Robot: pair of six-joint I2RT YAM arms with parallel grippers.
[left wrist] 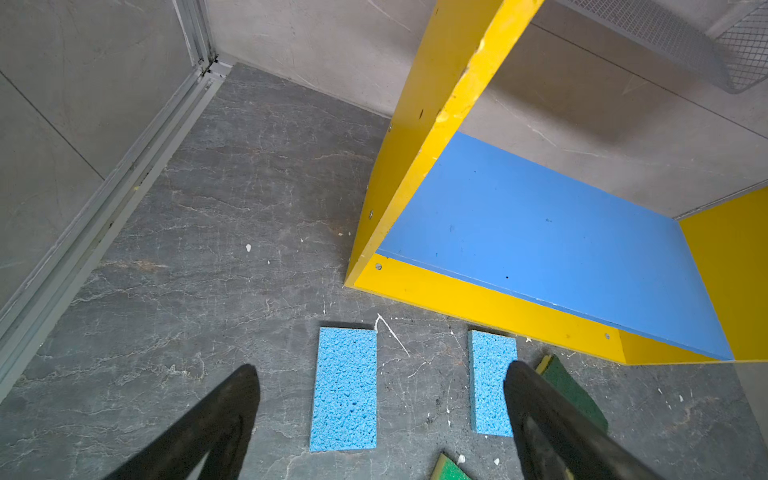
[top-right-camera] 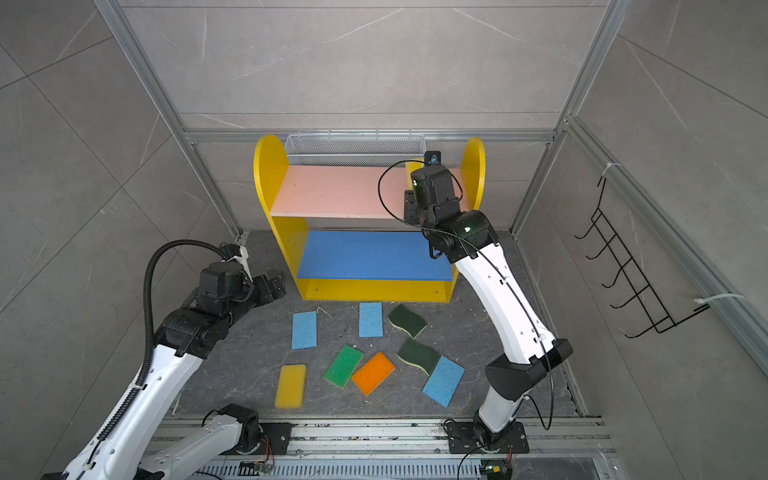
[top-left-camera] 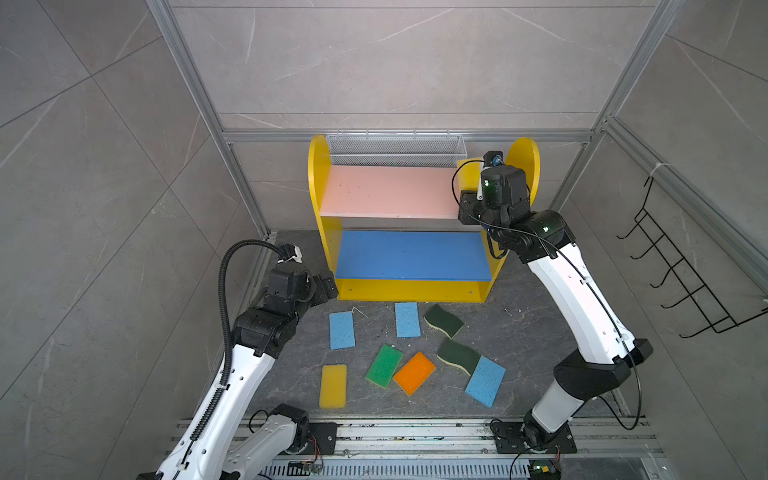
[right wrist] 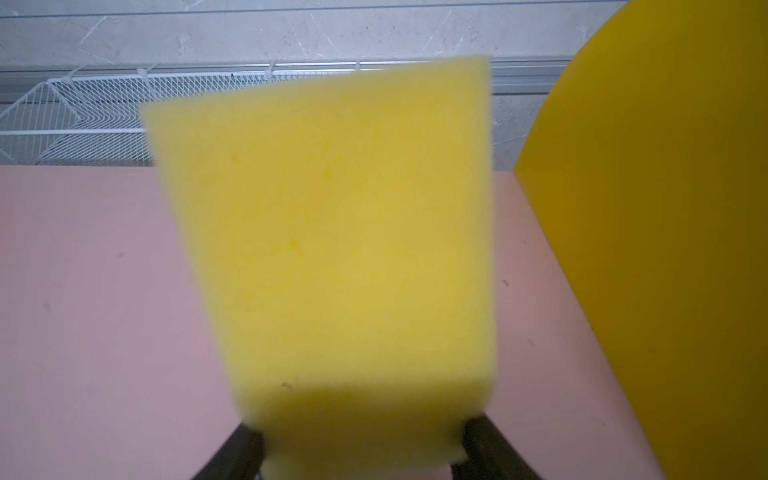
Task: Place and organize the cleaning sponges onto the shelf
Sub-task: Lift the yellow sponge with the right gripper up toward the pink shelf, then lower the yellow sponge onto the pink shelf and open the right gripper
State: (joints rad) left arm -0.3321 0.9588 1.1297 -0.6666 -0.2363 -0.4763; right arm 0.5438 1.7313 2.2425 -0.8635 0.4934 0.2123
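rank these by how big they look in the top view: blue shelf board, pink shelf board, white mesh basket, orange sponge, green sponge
1. blue middle board and pink upper board: near alike, pink partly hidden, unranked
2. white wire mesh basket
3. flat orange sponge and flat green sponge: alike

The whole scene is overlooked from high in both top views. The blue board (left wrist: 540, 249) of the shelf (top-left-camera: 318, 174) is viewed closely from the left wrist, its pink board (right wrist: 83, 291) from the right wrist.
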